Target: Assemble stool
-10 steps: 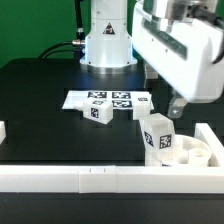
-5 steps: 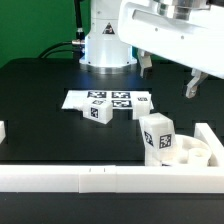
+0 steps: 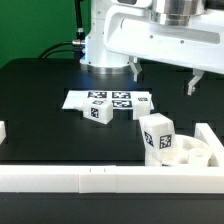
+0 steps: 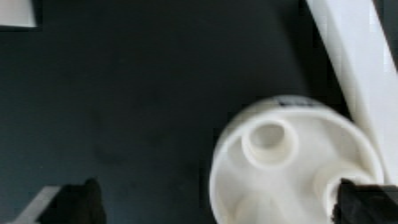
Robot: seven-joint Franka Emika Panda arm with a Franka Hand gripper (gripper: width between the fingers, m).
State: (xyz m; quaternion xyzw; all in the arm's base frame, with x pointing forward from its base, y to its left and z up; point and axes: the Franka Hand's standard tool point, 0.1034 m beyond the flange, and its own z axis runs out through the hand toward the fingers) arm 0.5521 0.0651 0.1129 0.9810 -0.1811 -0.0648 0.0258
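Note:
The white round seat (image 3: 192, 154) lies in the corner of the border rail at the exterior view's right. One tagged leg (image 3: 157, 135) stands upright on its near left part; whether it sits in a socket I cannot tell. Two more tagged legs (image 3: 99, 112) (image 3: 143, 109) lie loose near the marker board. My gripper (image 3: 163, 76) hangs open and empty above the seat and touches nothing. In the wrist view the seat (image 4: 294, 160) with an oval socket lies below the open gripper (image 4: 217, 205), nearer one dark fingertip (image 4: 365, 195).
The marker board (image 3: 108, 100) lies flat behind the loose legs. The long white border rail (image 3: 100, 178) runs along the front and up the right side (image 3: 212, 135); it also shows in the wrist view (image 4: 356, 60). The robot base (image 3: 105, 45) stands at the back.
My gripper has moved a little way level, well above the seat, and the hand has turned so both fingers show spread apart. The leg stays standing.

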